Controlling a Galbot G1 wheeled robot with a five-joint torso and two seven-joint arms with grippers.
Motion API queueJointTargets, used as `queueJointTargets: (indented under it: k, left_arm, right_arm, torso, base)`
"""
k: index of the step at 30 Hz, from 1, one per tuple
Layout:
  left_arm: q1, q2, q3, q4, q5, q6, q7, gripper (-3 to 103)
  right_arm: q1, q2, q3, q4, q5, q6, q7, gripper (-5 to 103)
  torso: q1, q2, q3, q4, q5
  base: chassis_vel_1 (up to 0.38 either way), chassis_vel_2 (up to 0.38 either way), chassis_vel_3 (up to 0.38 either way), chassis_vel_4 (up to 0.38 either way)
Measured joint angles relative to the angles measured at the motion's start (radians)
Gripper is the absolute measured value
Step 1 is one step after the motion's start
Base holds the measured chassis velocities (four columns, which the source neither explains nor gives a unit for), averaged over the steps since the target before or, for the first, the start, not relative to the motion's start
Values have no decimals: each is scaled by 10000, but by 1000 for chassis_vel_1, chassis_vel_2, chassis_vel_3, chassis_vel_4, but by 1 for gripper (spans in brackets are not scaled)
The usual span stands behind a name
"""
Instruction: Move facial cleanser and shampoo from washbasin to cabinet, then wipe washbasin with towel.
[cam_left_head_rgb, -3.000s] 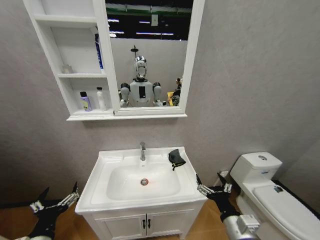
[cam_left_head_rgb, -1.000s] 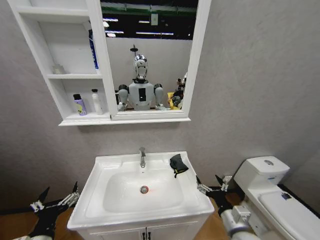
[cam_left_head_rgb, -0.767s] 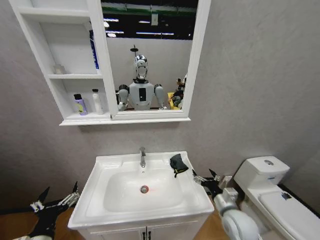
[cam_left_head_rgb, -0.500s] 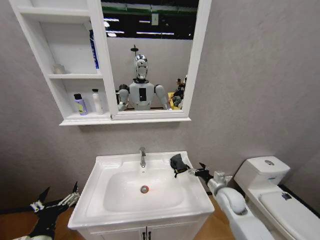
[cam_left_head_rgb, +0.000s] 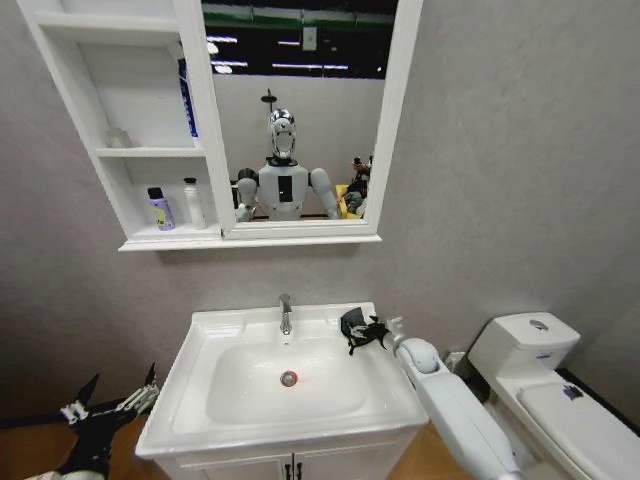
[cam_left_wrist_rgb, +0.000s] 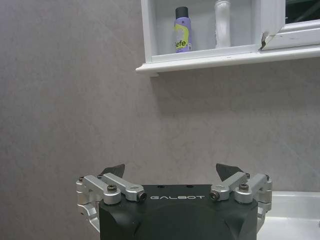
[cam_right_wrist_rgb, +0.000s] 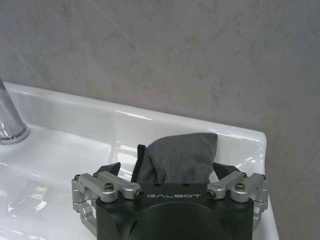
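Observation:
The dark grey towel (cam_left_head_rgb: 351, 324) (cam_right_wrist_rgb: 181, 156) lies crumpled on the back right corner of the white washbasin (cam_left_head_rgb: 214, 324) (cam_right_wrist_rgb: 75, 117). My right gripper (cam_left_head_rgb: 374, 331) (cam_right_wrist_rgb: 169, 170) is open right at the towel, one finger on each side of the cloth. Two bottles stand on the lowest shelf of the cabinet (cam_left_head_rgb: 170, 243) (cam_left_wrist_rgb: 200, 59): a purple one with a black cap (cam_left_head_rgb: 158, 209) (cam_left_wrist_rgb: 181, 31) and a white one (cam_left_head_rgb: 192, 203) (cam_left_wrist_rgb: 222, 24). I cannot tell which is the shampoo and which the facial cleanser. My left gripper (cam_left_head_rgb: 108, 409) (cam_left_wrist_rgb: 170, 172) hangs open, low at the basin's left.
The chrome tap (cam_left_head_rgb: 285, 314) (cam_right_wrist_rgb: 10, 125) stands at the basin's back centre, left of the towel. A white toilet (cam_left_head_rgb: 545, 385) sits close on the right. A blue item (cam_left_head_rgb: 185, 96) and a small clear object (cam_left_head_rgb: 117, 138) occupy the middle shelf. Grey wall lies right behind the basin.
My right arm has risen from beside the basin's right front and reached forward and left to the towel. The head camera shifted closer early on. The left arm has not moved.

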Motion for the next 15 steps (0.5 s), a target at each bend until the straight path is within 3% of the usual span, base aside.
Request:
queueJointTargets:
  k: [5, 12, 13, 15]
  left_arm:
    - [0, 0, 0, 0, 0, 0, 0, 100]
    - [0, 0, 0, 0, 0, 0, 0, 100]
    - [0, 0, 0, 0, 0, 0, 0, 100]
    - [0, 0, 0, 0, 0, 0, 0, 100]
  right_arm:
    - [92, 104, -44, -279, -473, -123, 276, 100]
    - [269, 198, 31, -953, -624, 249, 64, 102]
    - [299, 229, 35, -1051, -624, 304, 40, 94]
    - [339, 273, 47, -1167, -624, 361, 26, 94]
  torso:
    - [-2, 1, -1, -2, 0]
    - [-2, 1, -1, -1, 2]
    - [-2, 2, -1, 0, 1]
    - [-2, 2, -1, 0, 1]
  base:
    - [0, 0, 0, 0]
    - [0, 0, 0, 0]
    - [0, 0, 0, 0]
    - [0, 0, 0, 0]
